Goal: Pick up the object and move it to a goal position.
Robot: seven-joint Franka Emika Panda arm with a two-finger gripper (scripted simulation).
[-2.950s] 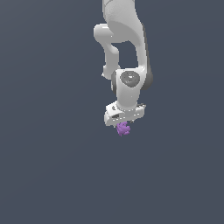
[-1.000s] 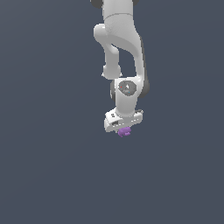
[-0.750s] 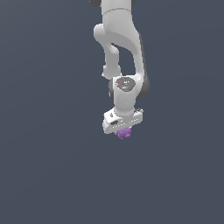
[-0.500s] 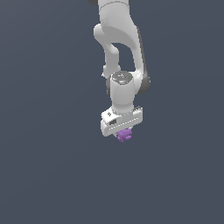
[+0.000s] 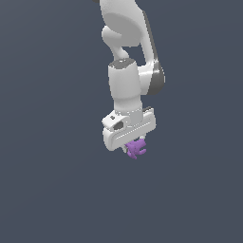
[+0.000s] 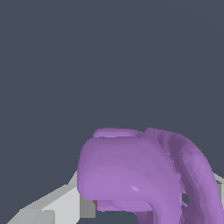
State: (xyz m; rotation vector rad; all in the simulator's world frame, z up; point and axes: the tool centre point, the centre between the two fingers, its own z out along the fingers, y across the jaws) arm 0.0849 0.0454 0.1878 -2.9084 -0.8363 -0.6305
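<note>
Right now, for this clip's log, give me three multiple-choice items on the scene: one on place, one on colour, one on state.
1. Where is the lumpy piece?
A. Just under the gripper
B. Off at the exterior view's far left
C. Above the arm's elbow

2. What colour is the piece?
A. Green
B. Purple
C. Orange

3. How is the gripper?
A. Wide open and empty
B. Out of sight
C. Shut on the piece

Answers: 1 A, the piece pokes out below the white gripper in the exterior view. 2 B, it reads purple in both views. 3 C, the wrist view shows the piece filling the space by a finger, held up with nothing under it.
</note>
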